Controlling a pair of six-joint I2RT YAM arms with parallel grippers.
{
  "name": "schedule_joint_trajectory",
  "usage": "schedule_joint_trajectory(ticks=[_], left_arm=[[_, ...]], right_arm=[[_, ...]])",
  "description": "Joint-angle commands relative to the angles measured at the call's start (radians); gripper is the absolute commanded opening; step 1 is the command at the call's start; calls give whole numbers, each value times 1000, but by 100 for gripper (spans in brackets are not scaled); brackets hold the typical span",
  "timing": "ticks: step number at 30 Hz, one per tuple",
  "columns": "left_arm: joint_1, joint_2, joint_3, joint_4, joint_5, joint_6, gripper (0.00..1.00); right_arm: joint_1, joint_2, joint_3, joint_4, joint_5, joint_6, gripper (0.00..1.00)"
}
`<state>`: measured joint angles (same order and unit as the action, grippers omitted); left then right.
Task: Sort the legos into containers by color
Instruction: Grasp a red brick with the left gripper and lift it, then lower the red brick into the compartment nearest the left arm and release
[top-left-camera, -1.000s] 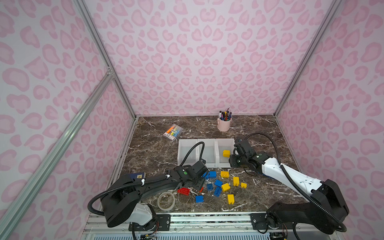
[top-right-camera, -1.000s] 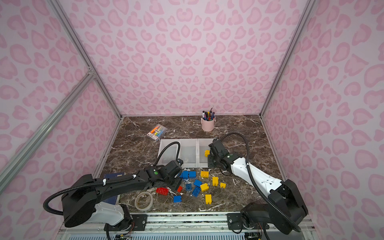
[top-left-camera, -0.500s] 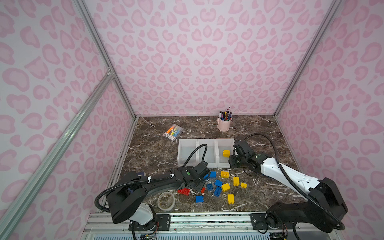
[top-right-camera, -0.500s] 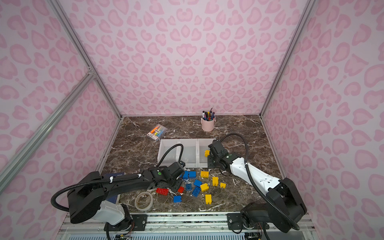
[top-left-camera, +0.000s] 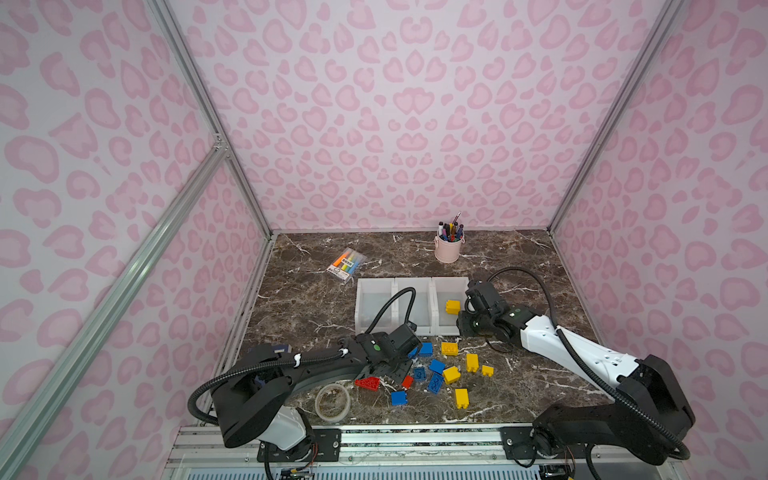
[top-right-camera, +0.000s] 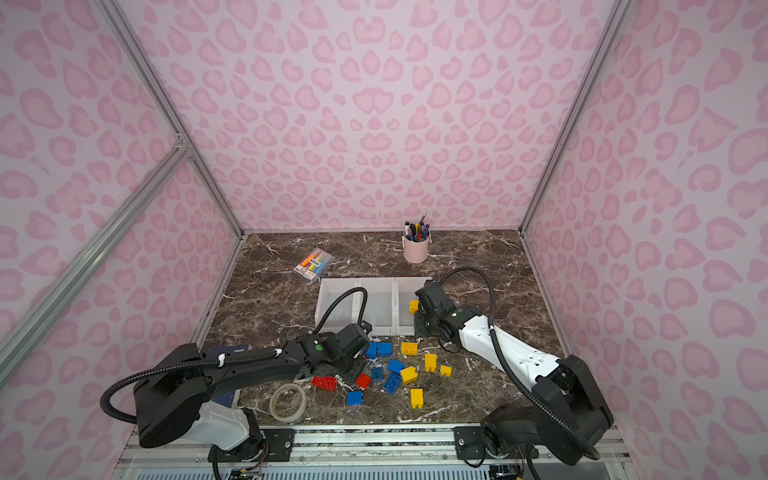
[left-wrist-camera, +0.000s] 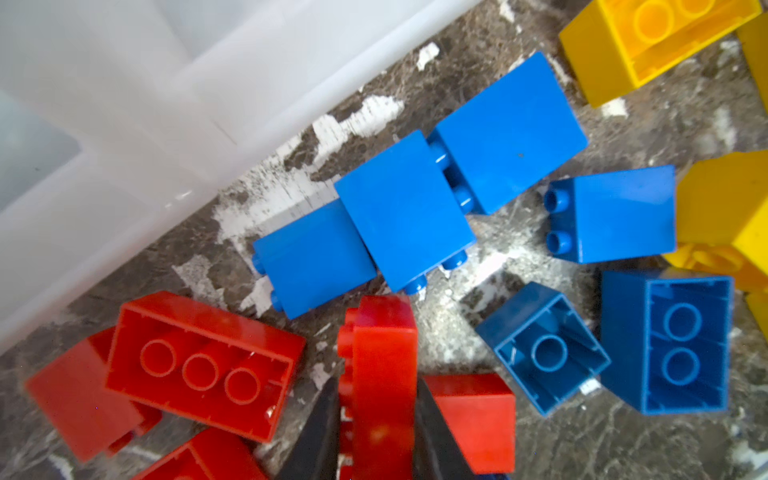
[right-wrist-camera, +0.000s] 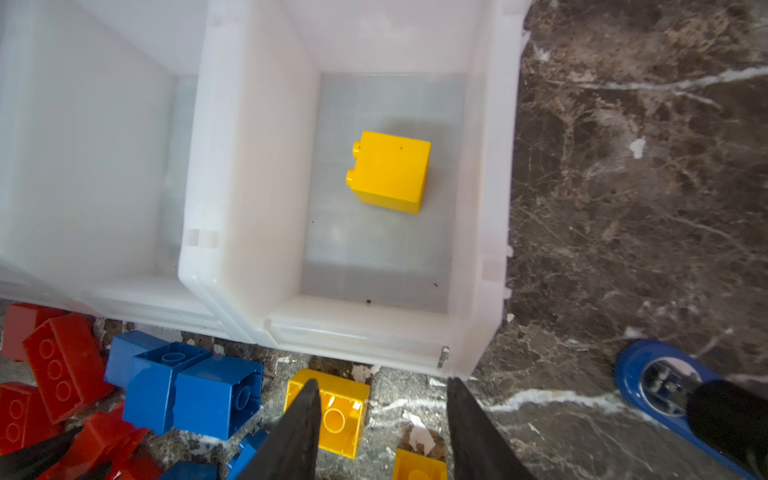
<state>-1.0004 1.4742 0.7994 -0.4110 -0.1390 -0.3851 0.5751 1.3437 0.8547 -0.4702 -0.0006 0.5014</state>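
**Red lego pinched on the left; right end effector empty at the bins**

The left end effector (left-wrist-camera: 376, 386) is closed on a red lego (left-wrist-camera: 382, 353). The brick stands on edge between its fingers, with its studs turned toward one of them. Just beyond its tips three blue legos (left-wrist-camera: 407, 208) lie in a row, and past them is the front lip of the bins (left-wrist-camera: 124, 124).

These bricks look light, stiff and smooth-sided, so they may slip or twist. They are best taken squarely across two opposite flat faces.

The right end effector (right-wrist-camera: 382, 382) is about half open and holds nothing, above the worktop (right-wrist-camera: 623, 208) at the end bin's front lip. One yellow lego (right-wrist-camera: 390, 172) lies inside that bin, ahead of its tips. A loose yellow lego (right-wrist-camera: 336, 411) sits below them, beside one finger.
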Motion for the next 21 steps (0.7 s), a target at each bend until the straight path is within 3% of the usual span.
schedule_joint_trajectory(ticks=[1, 10, 15, 21], left_arm=[[0, -25, -5, 23, -17, -1, 25], [13, -117, 107, -64, -107, 28, 24], [142, -148, 174, -70, -100, 77, 24], [294, -76, 220, -29, -73, 100, 24]], right_arm=[[4, -6, -5, -4, 13, 3, 50], [20, -34, 14, -31, 34, 2, 49], [35, -58, 20, -42, 55, 2, 48], [61, -65, 24, -44, 55, 9, 48]])
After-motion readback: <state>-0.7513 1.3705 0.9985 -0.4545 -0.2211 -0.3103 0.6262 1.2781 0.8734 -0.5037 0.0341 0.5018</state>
